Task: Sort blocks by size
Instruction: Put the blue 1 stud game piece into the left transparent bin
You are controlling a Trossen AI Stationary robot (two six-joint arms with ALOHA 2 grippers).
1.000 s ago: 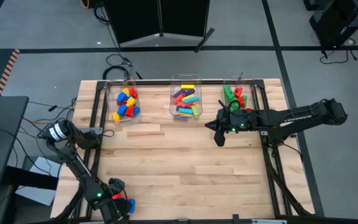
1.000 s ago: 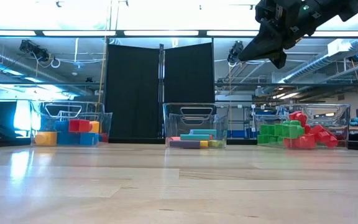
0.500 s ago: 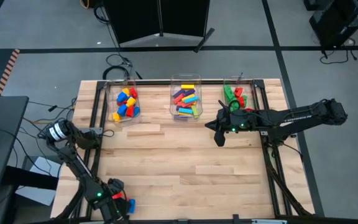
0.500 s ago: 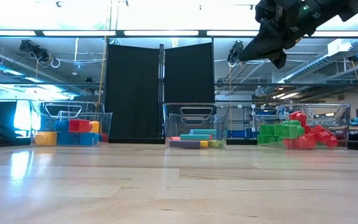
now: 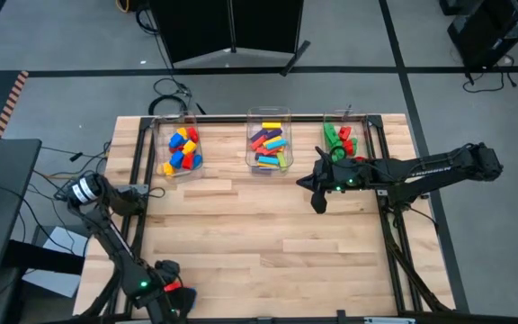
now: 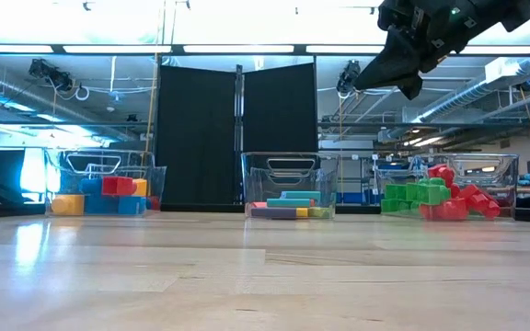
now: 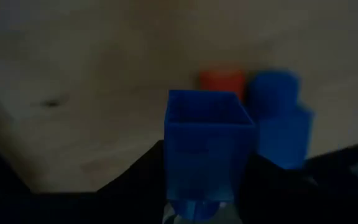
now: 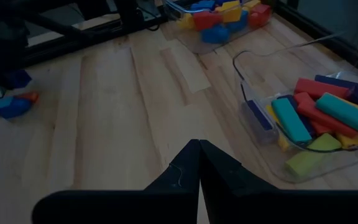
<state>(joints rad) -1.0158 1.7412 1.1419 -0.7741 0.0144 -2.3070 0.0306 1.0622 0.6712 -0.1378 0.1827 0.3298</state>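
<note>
Closure of the left claw (image 7: 205, 186) around a blue block (image 7: 207, 146) is the change to record: a second ago the jaws stood wide over the loose blocks at the table's near left corner, and they have since drawn in. In the left wrist view the block now sits squarely between the two dark fingers, touching both, its open square face turned toward the camera. A second blue block (image 7: 281, 124) stands just beside it on the wood, with a small red block (image 7: 222, 79) a little beyond; in the high view the claw covers most of this cluster and only a red patch shows at its edge.

Assessment: the pick appears secured, so the step in hand is the lift and carry to whichever bin suits the block's size (which bin that is cannot be judged from its size alone here).

Three clear bins stand along the far edge: the left bin (image 5: 180, 167) holds chunky blue, yellow and red blocks, the middle bin (image 5: 268, 165) long ones, the right bin (image 5: 328, 121) green and red ones.

The right claw (image 5: 319, 203) hangs above the table just in front of the right bin, fingers pressed together and empty, waiting.
</note>
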